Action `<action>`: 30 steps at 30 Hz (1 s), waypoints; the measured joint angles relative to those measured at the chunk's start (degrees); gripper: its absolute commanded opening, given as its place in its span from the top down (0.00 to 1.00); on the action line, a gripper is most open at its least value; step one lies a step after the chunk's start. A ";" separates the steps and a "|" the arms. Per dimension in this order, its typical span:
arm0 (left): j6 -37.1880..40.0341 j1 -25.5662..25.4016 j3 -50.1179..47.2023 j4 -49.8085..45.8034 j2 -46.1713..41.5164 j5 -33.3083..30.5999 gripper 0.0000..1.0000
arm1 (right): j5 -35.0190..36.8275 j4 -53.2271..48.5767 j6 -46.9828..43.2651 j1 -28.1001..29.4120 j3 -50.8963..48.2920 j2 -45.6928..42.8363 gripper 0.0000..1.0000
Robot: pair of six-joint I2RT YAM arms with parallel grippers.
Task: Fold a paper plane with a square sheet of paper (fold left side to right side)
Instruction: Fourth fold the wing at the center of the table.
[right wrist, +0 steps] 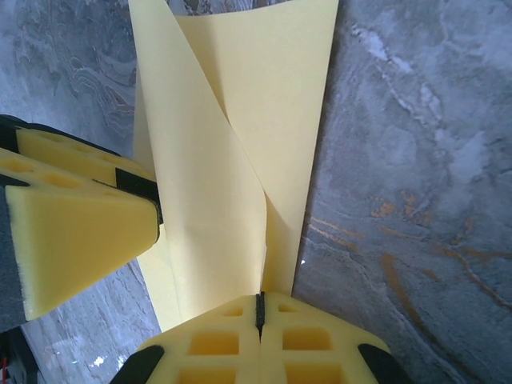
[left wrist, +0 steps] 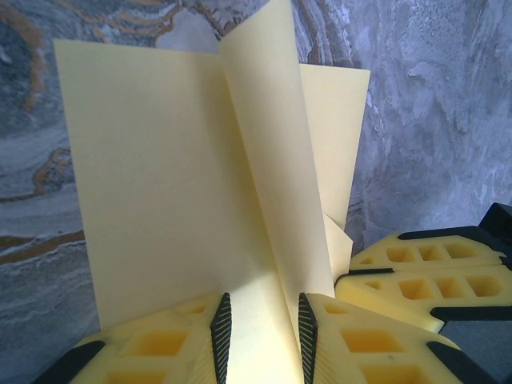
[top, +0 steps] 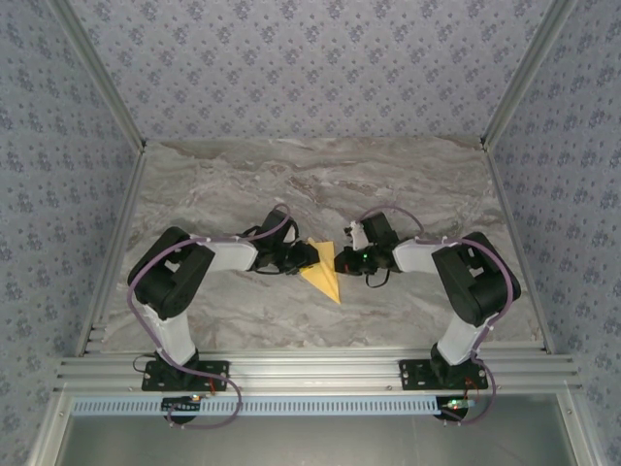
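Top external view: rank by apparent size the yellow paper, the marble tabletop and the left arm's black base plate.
1. Grey-veined marble tabletop, by far the largest.
2. Black base plate of the left arm.
3. Mustard-yellow folded paper, between the two arms' fingers; close to the plate in area, so this order is unsure.

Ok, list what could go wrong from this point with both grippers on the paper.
1. Tearing: the right gripper pinches the yellow paper; pulling away could rip it.
2. Crooked crease: a raised flap stands loosely, so pressing now may fold it off-line.
3. Collision: the other gripper's fingers sit very close.
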 measured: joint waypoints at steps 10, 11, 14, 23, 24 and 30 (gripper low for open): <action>0.68 0.00 0.04 -0.28 -0.15 0.00 0.69 | 0.61 -2.19 -0.61 0.22 1.51 0.83 0.97; 0.92 0.00 0.15 -0.72 -0.22 -0.02 0.69 | 0.76 -2.34 -0.61 0.24 1.60 0.85 0.97; 1.79 0.00 0.57 -3.04 -1.42 -0.44 0.69 | 1.22 -2.75 -0.61 0.50 1.77 0.85 0.97; 3.02 -0.17 6.08 -4.63 -3.61 1.31 0.78 | 1.68 -3.69 -0.61 1.05 2.78 1.40 0.97; 2.99 -0.33 6.62 -4.66 -3.34 1.49 0.78 | 1.79 -3.78 -0.63 1.18 2.89 1.44 0.97; 2.97 -1.07 9.25 -4.68 0.55 2.60 0.79 | 2.38 -4.20 -1.05 1.62 3.32 1.55 0.97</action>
